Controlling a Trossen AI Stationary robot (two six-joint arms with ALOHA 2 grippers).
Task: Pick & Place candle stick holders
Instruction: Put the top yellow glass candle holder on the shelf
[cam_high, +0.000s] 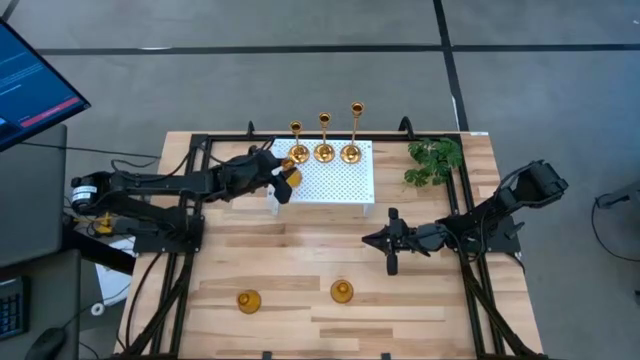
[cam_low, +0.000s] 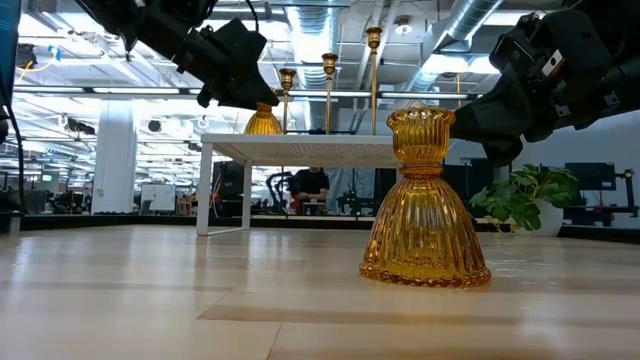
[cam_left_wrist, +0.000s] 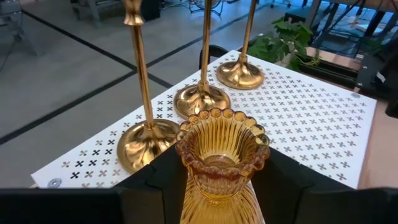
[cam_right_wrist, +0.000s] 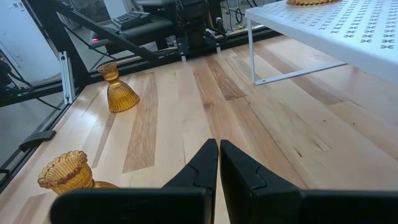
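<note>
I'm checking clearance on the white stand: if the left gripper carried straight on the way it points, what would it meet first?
Probably the nearest tall holder; the left gripper, part open around an amber holder, points at the three tall ones.

The right tool (cam_right_wrist: 219, 163) hangs above the wooden worktop (cam_right_wrist: 261, 130), its two dark fingers (cam_right_wrist: 202, 165) pressed tip to tip with nothing between them. Two amber ribbed glass candle holders stand on the planks ahead of it: one (cam_right_wrist: 118, 89) farther off near a black frame rail (cam_right_wrist: 65, 78), the other (cam_right_wrist: 68, 173) close by, only its scalloped rim and upper body showing. A white perforated stand (cam_right_wrist: 323, 31) on thin legs rises over the worktop, a golden base (cam_right_wrist: 311, 2) just visible on top.
</note>
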